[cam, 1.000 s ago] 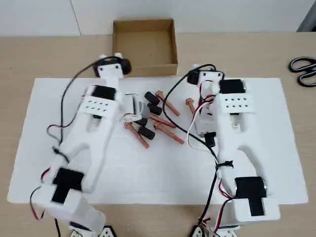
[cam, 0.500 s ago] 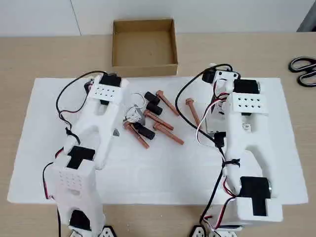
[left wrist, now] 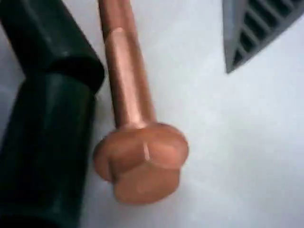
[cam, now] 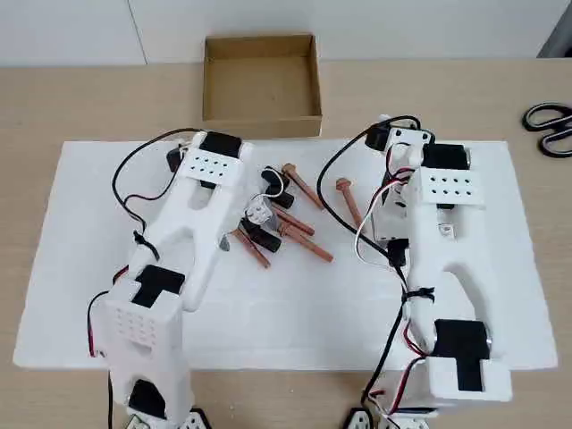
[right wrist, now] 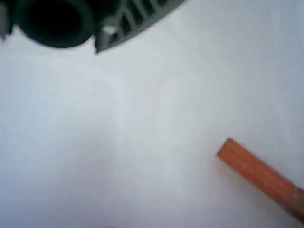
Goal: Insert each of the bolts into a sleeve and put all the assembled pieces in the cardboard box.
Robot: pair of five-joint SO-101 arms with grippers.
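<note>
Several copper bolts (cam: 307,242) and black sleeves (cam: 265,237) lie in a loose pile on the white mat (cam: 295,304). My left gripper (cam: 241,225) hangs open over the pile's left side. Close under it are a bolt head (left wrist: 142,166), a black sleeve (left wrist: 42,118) and one grey fingertip (left wrist: 251,28). My right gripper (right wrist: 52,23) is shut on a black sleeve (right wrist: 54,19) seen end-on, hollow end facing the camera. It hovers over bare mat beside one bolt (right wrist: 261,173) that lies apart (cam: 349,198). The cardboard box (cam: 261,116) stands behind the mat.
Black scissors (cam: 550,125) lie on the wooden table at the far right edge. Loose cables (cam: 344,161) arc from the right arm toward the pile. The mat's front half and both outer sides are bare.
The left arm pulled its wrist back from near the box, then shifted right so its gripper sits over the pile. The right arm drew slightly right, uncovering more of the separate bolt.
</note>
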